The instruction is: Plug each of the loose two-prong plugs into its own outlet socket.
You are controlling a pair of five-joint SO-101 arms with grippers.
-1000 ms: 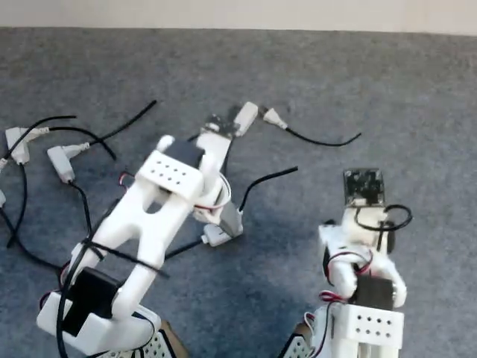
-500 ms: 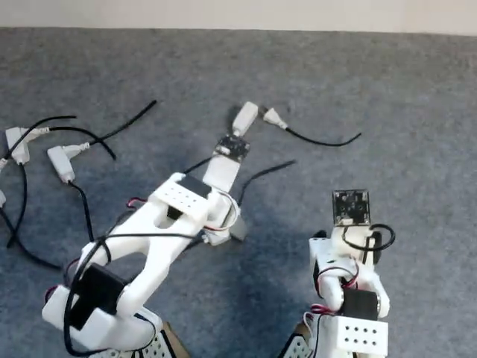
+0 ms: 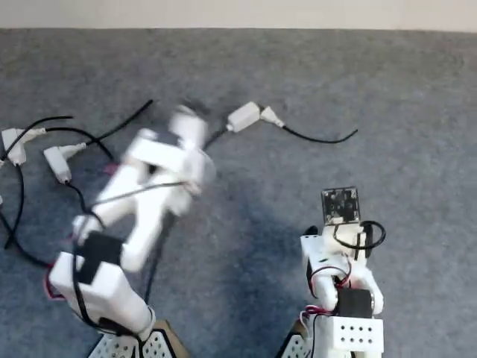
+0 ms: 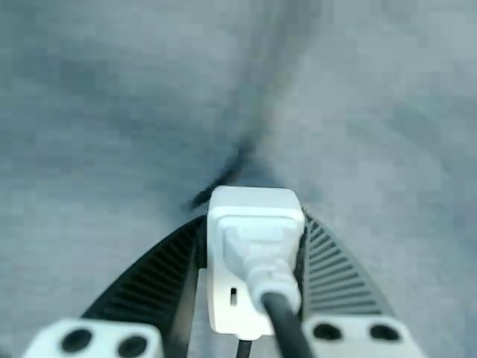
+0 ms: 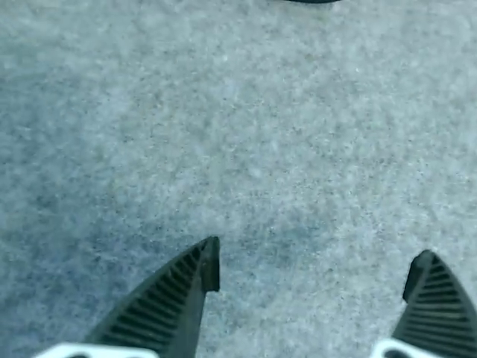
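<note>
Arms: 2, left arm point(image 3: 141, 186) and right arm point(image 3: 339, 261).
Loose white connectors, high view: 4. Outer piece point(image 3: 13, 143) and inner piece point(image 3: 57, 161) at left edge; white block point(image 3: 242, 117) and small plug point(image 3: 270, 117), far middle.
Left wrist view: 1 outlet block point(image 4: 252, 207), 1 seated plug point(image 4: 257, 261).

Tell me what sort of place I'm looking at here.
Probably a robotics test bench: a grey felt-like tabletop, a white left arm and right arm side by side, and loose black cords lying about. The left pincer grips a white socket.
</note>
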